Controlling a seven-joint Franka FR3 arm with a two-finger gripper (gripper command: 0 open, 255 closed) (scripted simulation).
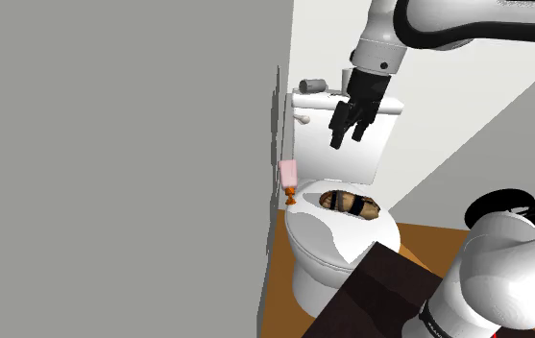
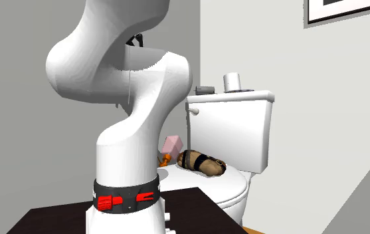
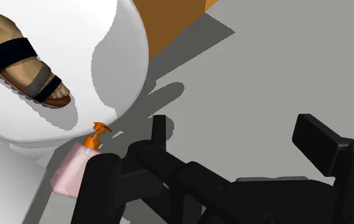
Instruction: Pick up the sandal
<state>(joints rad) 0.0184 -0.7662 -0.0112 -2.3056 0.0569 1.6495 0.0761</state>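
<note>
Gripper [image 1: 349, 136] spread, empty. Tan sandal [image 1: 352, 204] with dark straps lies below gripper on toilet lid [image 1: 318, 240]. Likely light, sole fairly stiff; pinch across sole sides at midfoot.

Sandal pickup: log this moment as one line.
phase: pre-grasp | pincer: open, empty, above toilet lid | sandal: lying on lid, not held | pink pump bottle: at lid's edge

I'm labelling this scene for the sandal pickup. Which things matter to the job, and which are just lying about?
Job: sandal; open gripper; toilet lid it lies on.
Lying about: pink pump bottle; white roll on the tank; framed picture.
</note>
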